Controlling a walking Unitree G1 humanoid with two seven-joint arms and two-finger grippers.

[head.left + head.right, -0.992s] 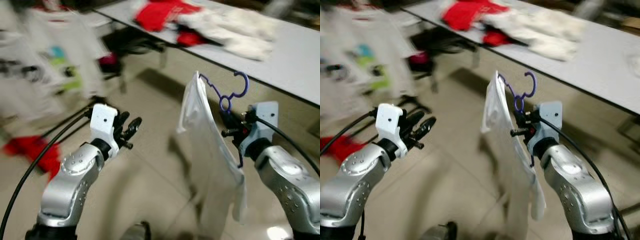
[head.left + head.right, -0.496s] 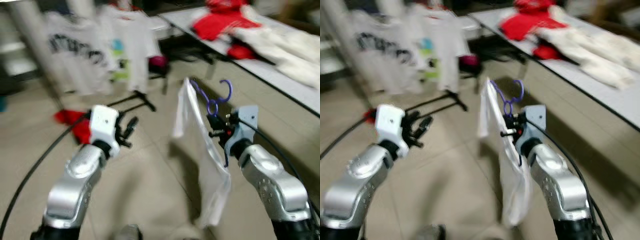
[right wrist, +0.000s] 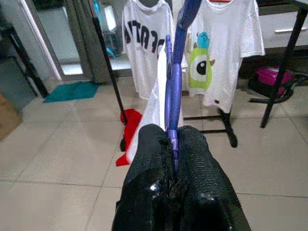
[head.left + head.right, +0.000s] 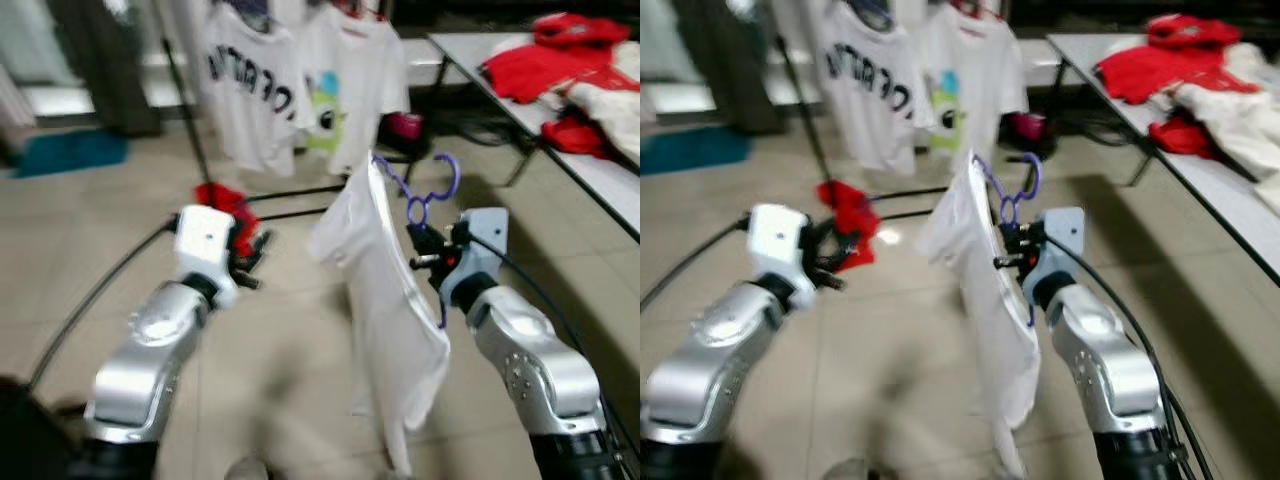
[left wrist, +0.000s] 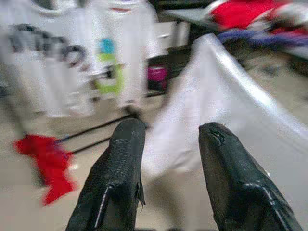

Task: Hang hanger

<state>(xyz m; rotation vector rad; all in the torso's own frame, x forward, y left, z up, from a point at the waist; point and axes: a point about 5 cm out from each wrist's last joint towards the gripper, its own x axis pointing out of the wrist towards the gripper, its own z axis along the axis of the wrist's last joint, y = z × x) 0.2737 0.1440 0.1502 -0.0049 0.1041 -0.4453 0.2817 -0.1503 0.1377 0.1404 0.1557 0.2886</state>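
Note:
A purple hanger (image 4: 432,190) carries a white shirt (image 4: 385,300) and is held upright in front of me. My right gripper (image 4: 428,258) is shut on the hanger's stem just below the hook, and its two fingers (image 3: 149,144) pinch the purple hanger (image 3: 172,91) in the right wrist view. My left gripper (image 4: 252,255) is raised at the left, apart from the shirt, open with nothing between its fingers (image 5: 127,144). Behind stands a black clothes rack (image 4: 185,110) with two white printed T-shirts (image 4: 255,85) hanging from it.
A red cloth (image 4: 225,200) lies on the tiled floor at the rack's foot. A grey table (image 4: 600,170) at the right holds red and white clothes (image 4: 555,60). A teal mat (image 4: 75,150) lies at the far left. Open floor stretches between me and the rack.
The camera has swung left: the table slid to the right and the rack with T-shirts came into view ahead. The right gripper keeps its hold on the hanger; the left stays open.

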